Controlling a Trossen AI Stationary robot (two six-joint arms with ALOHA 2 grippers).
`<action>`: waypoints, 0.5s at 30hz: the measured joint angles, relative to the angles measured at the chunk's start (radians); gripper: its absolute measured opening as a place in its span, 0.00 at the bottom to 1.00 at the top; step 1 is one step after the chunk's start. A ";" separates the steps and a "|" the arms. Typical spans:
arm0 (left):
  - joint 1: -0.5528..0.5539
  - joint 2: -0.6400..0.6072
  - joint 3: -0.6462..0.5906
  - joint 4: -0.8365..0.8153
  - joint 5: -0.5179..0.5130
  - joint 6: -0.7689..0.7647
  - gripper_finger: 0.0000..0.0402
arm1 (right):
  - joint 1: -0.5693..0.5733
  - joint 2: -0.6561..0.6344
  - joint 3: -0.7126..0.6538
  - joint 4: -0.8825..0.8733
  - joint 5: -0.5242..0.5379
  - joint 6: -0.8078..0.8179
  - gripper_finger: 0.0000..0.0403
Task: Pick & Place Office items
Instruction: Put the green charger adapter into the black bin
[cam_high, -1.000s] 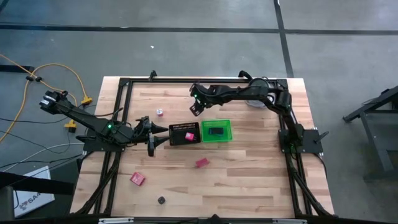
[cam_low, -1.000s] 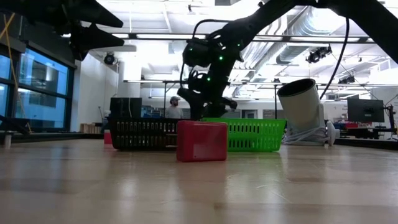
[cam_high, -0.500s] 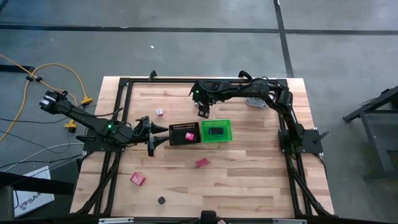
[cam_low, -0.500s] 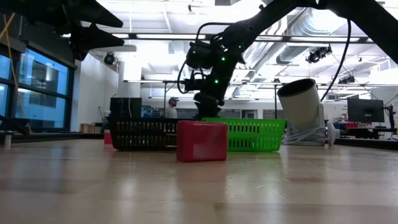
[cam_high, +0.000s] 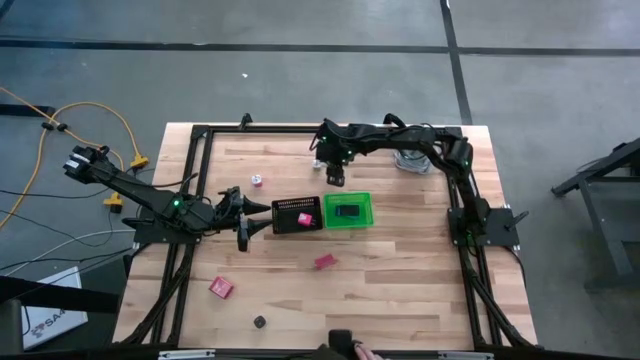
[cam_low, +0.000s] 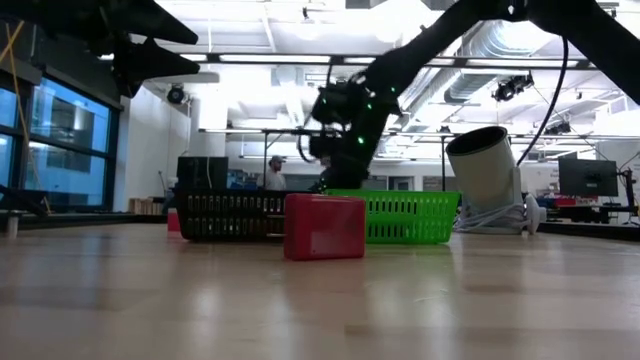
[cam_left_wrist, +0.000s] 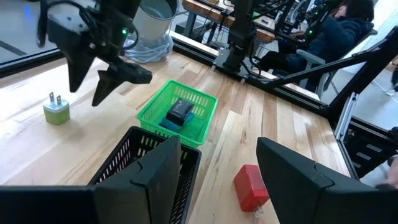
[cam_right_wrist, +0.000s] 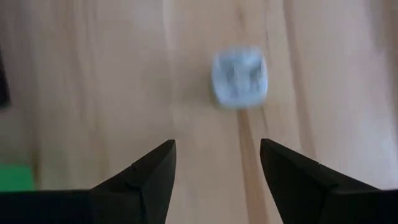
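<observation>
We judge the task partly done. At the centre of the high view, the green square plastic bin (cam_high: 348, 211) holds a dark block (cam_left_wrist: 180, 112), and the black mesh tray (cam_high: 297, 216) holds a pink piece (cam_high: 305, 218).

Still loose:
- a red block (cam_high: 324, 261) at lower centre
- another red block (cam_high: 221, 287) at lower left
- a small black bit (cam_high: 259, 322)
- a small pale piece (cam_high: 256, 180)
- a pale green plug cube (cam_left_wrist: 56, 111)

The right gripper (cam_high: 335, 176), jaws apart and empty, hangs low over the table just beyond the bin. The left gripper (cam_high: 243, 222), jaws apart, waits left of the tray. We cannot tell what else the tray holds.
</observation>
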 joint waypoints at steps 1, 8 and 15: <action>0.000 0.000 0.000 0.000 0.000 0.000 0.51 | -0.009 0.000 -0.010 0.000 -0.007 0.003 0.55; 0.000 0.000 0.000 0.000 0.000 0.000 0.51 | -0.047 0.000 -0.023 0.011 -0.045 0.009 0.55; 0.000 0.000 0.000 0.000 0.000 0.000 0.51 | -0.046 0.000 -0.024 -0.004 0.020 -0.053 0.55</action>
